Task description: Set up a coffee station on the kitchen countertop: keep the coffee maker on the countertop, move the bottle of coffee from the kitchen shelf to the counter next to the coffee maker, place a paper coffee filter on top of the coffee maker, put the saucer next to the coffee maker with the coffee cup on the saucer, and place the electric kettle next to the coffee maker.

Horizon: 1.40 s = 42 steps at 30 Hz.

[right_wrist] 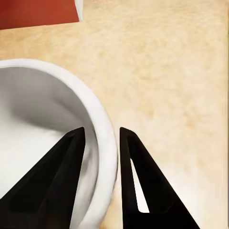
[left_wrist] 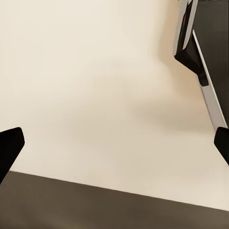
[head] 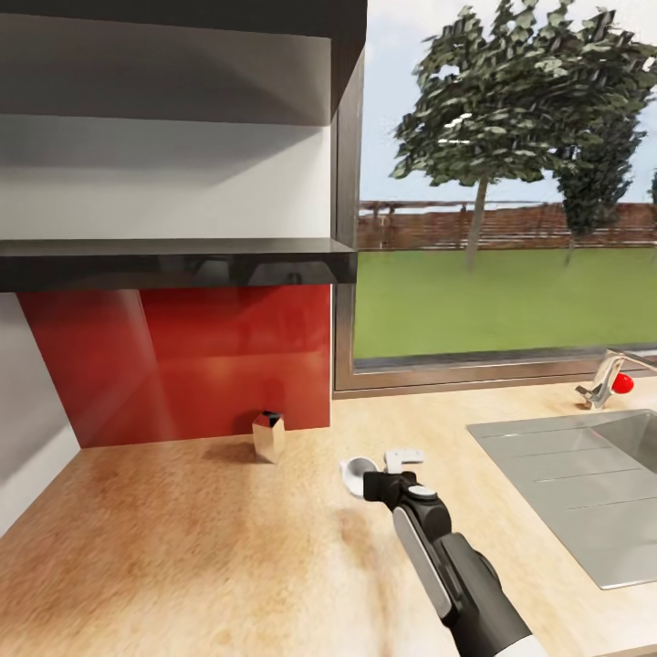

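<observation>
the coffee cup (right_wrist: pixel 43 143) is held at its rim by the right gripper (right_wrist: pixel 100 143), one finger set inside the white bowl and the other outside, the wall pinched narrowly between them. in the head view the cup (head: pixel 354 474) is seen low over the kitchen countertop (head: pixel 182 547), or resting on it; which of the two cannot be told. it lies well out from the red backsplash (head: pixel 182 365), and nearer to the small silver box with a dark top (head: pixel 268 435) that stands at the backsplash's foot than to the steel sink (head: pixel 584 484).

the kitchen shelf (head: pixel 173 260) is seen above the backsplash as a dark glossy slab, its top surface only a thin strip from this angle. beyond the sink, a tap with a red knob (head: pixel 610 381) is set under the window.

the left gripper (left_wrist: pixel 114 143) is spread wide, with nothing between its tips, over a pale plain surface.

the grip is judged a thin one: a single wall of a smooth cup is held, so the cup could be swung or slipped out if it is carried fast or tilted. if the fingers are parted while the cup is off level, it could be tipped onto its side or rolled toward the sink.
</observation>
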Available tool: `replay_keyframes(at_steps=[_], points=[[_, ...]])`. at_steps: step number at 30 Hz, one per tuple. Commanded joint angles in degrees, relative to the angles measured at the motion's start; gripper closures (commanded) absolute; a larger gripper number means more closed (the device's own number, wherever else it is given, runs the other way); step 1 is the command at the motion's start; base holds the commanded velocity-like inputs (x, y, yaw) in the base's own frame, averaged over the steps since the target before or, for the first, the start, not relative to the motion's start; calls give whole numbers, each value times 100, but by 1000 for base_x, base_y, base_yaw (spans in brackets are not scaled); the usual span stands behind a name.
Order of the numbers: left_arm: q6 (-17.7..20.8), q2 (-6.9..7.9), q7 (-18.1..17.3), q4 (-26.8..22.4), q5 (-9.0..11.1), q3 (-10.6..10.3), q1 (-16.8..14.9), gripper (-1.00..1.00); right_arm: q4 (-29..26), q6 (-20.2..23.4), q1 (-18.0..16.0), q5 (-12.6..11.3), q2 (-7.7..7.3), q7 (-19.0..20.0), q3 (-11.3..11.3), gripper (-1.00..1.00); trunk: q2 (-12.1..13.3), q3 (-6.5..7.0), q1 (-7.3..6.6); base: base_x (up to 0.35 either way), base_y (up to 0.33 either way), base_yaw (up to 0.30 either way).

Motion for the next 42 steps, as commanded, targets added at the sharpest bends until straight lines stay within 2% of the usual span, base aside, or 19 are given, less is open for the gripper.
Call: replay_keyframes(at_steps=[1, 6, 15, 22, 36, 42], points=[[-33, -5, 5, 8, 54, -48, -1, -100, -56, 14, -2, -61, -4, -61, 2, 100, -3, 0, 2, 0, 0, 0], [-25, -10, -2, -1, 52, -62, -3, -100, -308, 117, -2, -58, -8, -66, -14, 100, -3, 0, 2, 0, 0, 0], [-12, 5, -4, -4, 55, -64, -9, -100, -1130, 808, -2, -60, -8, -67, -17, 100, -3, 0, 2, 0, 0, 0], [-10, -1, -4, -4, 50, -64, -10, -100, -1189, 870, -2, -58, -16, -64, -17, 100, -3, 0, 2, 0, -56, 0], [-10, -4, -4, -4, 53, -64, -7, -100, -1193, 872, -2, -66, -17, -58, -9, 100, -3, 0, 2, -1, -258, 0], [-10, -2, -4, -3, 55, -64, -8, -100, -1193, 872, -2, -66, -17, -58, -9, 100, -3, 0, 2, -170, -226, 0]])
